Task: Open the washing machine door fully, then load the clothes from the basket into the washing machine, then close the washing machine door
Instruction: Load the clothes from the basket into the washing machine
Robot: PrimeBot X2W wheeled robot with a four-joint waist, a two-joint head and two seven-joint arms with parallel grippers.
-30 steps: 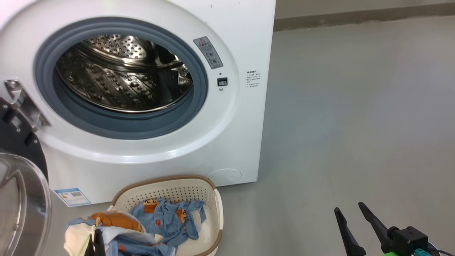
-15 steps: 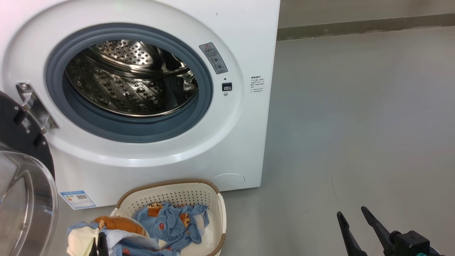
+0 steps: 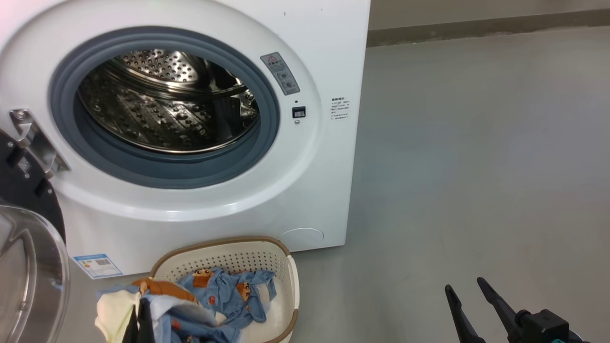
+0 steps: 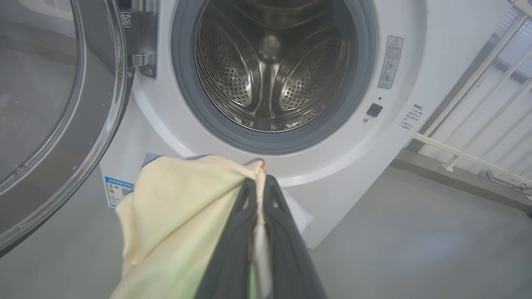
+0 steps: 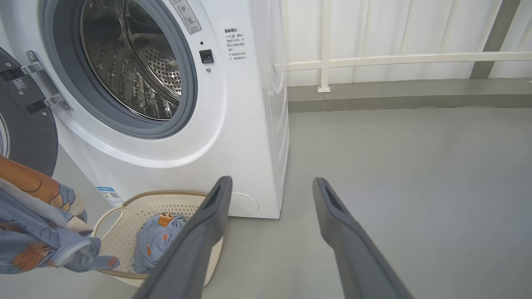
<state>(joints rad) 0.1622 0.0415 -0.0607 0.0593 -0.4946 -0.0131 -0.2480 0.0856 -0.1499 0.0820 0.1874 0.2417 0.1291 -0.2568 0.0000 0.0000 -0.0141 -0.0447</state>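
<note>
One white railing (image 5: 407, 59) near the washing machine (image 5: 249, 145)

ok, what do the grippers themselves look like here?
The right gripper has two long dark grey fingers, flat-sided and tapering to narrow tips, with a slot-shaped recess near each tip. A black boxy block sits at their base. The left gripper has the same build: dark grey tapered fingers with a small slot near each tip.

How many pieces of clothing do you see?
2. One garment is pinched in the left end effector; the other garment lies in the basket. More may hide underneath.
</note>
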